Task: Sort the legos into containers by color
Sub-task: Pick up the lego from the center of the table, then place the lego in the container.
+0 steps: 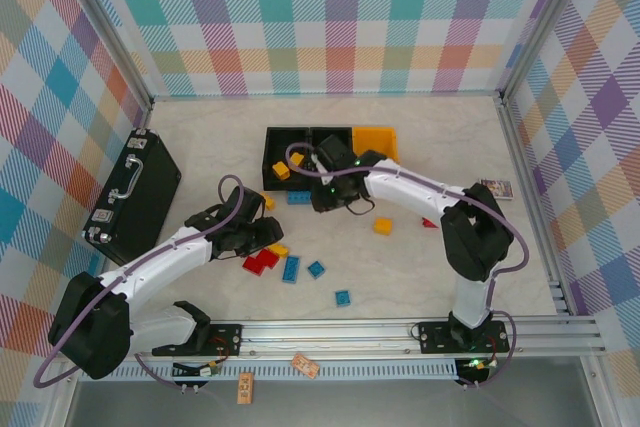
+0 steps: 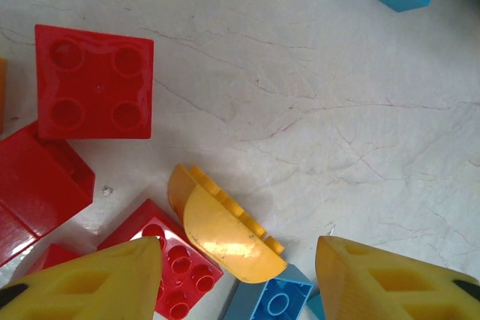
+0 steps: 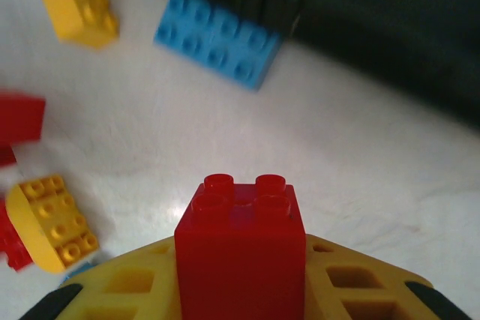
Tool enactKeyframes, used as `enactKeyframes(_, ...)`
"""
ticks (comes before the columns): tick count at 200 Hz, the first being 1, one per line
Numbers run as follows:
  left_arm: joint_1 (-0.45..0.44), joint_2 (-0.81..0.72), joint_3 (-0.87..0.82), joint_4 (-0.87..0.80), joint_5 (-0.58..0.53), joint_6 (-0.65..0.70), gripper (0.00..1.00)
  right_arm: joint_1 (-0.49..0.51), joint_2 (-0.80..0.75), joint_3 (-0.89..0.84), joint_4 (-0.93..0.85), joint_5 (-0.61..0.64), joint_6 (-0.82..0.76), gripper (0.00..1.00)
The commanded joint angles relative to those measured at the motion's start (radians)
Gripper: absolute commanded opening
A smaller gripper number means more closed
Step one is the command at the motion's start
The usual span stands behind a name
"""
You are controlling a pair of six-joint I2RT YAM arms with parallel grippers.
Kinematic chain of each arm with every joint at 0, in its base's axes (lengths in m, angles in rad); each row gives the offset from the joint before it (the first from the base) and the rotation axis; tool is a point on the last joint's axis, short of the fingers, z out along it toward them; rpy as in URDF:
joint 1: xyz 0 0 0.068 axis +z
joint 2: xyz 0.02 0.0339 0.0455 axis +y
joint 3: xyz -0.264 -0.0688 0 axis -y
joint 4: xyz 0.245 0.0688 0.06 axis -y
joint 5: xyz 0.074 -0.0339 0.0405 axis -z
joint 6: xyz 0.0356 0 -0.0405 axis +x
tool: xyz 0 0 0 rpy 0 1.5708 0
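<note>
1. Three containers in one container row (image 1: 311, 133): left black bin (image 1: 271, 152), middle black bin (image 1: 336, 134), yellow-orange bin (image 1: 386, 137).
2. Two yellow legos (image 1: 283, 172) inside left black bin.
3. Right pincer (image 3: 240, 290): clenched on red brick (image 3: 240, 249), studs pointing away from the fingers; just in front of container row, at the black-bin end.
4. Long blue brick (image 3: 217, 35) flat on tabletop (image 1: 420, 267), just beside container row's near wall; yellow brick (image 3: 75, 1) a little left of it.
5. Left pincer (image 2: 238, 260): released, fingers spread, nothing gripped; well in front of container row, toward its left end.
6. Directly under left pincer: yellow half-round brick (image 2: 225, 230), with small red brick (image 2: 176, 267) and long blue brick (image 2: 274, 301) just beside it. Square red brick (image 2: 94, 84) near, apart from those.
7. More loose legos in front of container row: yellow cube (image 1: 383, 226), red piece (image 1: 428, 223), two blue squares (image 1: 316, 269).
8. Black briefcase (image 1: 135, 197) well left of container row.
</note>
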Motion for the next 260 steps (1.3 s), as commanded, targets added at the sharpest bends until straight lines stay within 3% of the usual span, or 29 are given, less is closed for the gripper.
enactKeyframes(1,-0.013,-0.004,0.015,0.025,0.007,-0.014,0.56,-0.042,0.040,0.105,-0.080,0.032,0.014,0.29)
enactKeyframes(75,-0.025,0.010,0.016,0.032,0.002,-0.016,0.56,-0.109,0.296,0.432,-0.189,0.065,0.025,0.31)
enactKeyframes(133,-0.028,-0.010,0.004,0.023,-0.012,-0.021,0.56,-0.119,0.383,0.515,-0.218,0.092,0.042,0.38)
enactKeyframes(160,-0.028,-0.009,-0.002,0.024,-0.011,-0.024,0.56,-0.119,0.382,0.519,-0.215,0.095,0.049,0.45)
enactKeyframes(205,-0.030,-0.014,0.000,0.023,-0.012,-0.026,0.56,-0.119,0.319,0.501,-0.209,0.095,0.042,0.46)
enactKeyframes(260,-0.031,-0.037,0.007,-0.017,-0.028,-0.027,0.56,-0.115,0.159,0.330,-0.141,0.066,0.051,0.46)
